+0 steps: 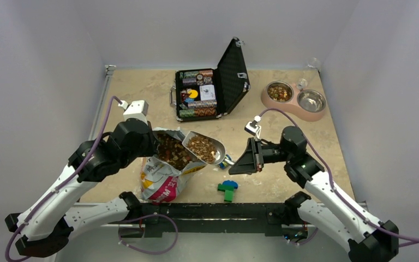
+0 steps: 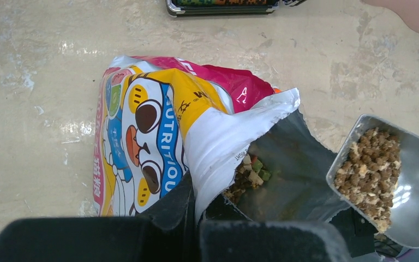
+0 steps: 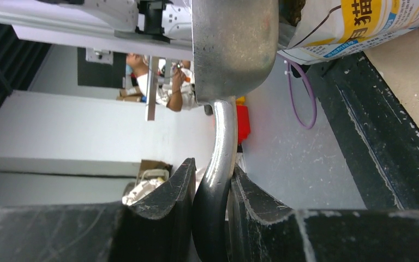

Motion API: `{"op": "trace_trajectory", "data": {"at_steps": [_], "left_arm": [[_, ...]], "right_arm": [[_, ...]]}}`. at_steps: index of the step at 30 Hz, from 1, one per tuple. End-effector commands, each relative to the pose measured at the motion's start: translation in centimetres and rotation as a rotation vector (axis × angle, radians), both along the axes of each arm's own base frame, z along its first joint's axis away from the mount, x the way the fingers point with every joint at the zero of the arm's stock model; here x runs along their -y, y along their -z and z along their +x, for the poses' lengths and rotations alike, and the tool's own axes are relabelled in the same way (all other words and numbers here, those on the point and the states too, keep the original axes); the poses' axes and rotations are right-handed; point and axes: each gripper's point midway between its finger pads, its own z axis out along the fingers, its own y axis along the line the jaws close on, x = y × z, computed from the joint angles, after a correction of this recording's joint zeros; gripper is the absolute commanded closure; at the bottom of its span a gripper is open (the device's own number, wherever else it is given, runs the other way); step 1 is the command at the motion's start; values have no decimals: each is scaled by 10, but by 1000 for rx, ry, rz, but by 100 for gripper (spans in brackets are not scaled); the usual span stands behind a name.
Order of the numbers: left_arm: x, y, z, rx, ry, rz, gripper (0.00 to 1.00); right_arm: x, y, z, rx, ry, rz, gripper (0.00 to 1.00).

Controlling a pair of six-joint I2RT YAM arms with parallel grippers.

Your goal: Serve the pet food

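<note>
My left gripper [image 2: 196,213] is closed on the torn upper edge of the bag [image 2: 158,136], pinching the white lip so that the mouth stands open. The bag lies on the bench [image 2: 43,65], its printed side up, with a cartoon face in yellow, blue and pink. Inside the mouth sits pet food [image 2: 249,177], brown pellets with a few green bits among them.

My right gripper [image 3: 211,188] is clamped on the handle of a metal scoop [image 3: 234,49]; the dark, curved end of the handle is squeezed between both fingers. The scoop hangs at the right side of the bag's mouth, partly over it, and it carries a heap of brown and tan kibble. I cannot tell whether its rim touches the bag.

Beyond the bag, farther back on the bench, an open black case [image 1: 210,87] shows rows of coloured chips, its lid upright. Well to the right of the bag and farther back stands a pink double bowl [image 1: 293,101] with two metal pans — the pan nearer the bag holds more kibble. Just right of the bag's bottom end, by the bench's near edge, lie green and blue blocks [image 1: 228,189].
</note>
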Motion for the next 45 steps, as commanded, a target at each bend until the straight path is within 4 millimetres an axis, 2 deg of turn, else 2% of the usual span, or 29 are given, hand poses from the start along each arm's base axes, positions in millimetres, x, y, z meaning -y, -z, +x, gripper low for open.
{"op": "trace_trajectory", "data": {"at_steps": [1,4,7,10,15,19,23,25,29,35,41,45], "left_arm": [[0,-31,16,113,-73,-84,100],[-6,-28,15,98,-100,-62,100],[-7,-27,13,99,-98,-67,100],[-7,-27,11,99,-90,-77,100],[-7,-31,9,112,-70,-88,100],[-8,-36,8,130,-54,-90,100],[-6,-40,6,138,-26,-88,100],[-5,-42,5,142,-12,-85,100],[-6,-46,4,152,13,-69,100],[-12,-51,4,183,24,-40,100],[-11,-55,6,211,47,-19,100],[-2,-58,9,229,101,-14,100]], "right_arm": [[10,-25,7,-2,108,28,100],[21,-42,16,7,193,47,100],[33,-46,35,-12,318,39,100],[46,-41,58,-13,443,45,100],[72,-5,104,-47,654,45,100],[91,37,133,-67,752,23,100],[121,72,159,-77,855,-6,100],[140,81,171,-79,917,-7,100],[182,86,195,-73,1045,-23,100],[240,81,232,-101,1256,-46,100],[274,70,265,-148,1385,-66,100],[290,71,282,-201,1440,-71,100]]}}
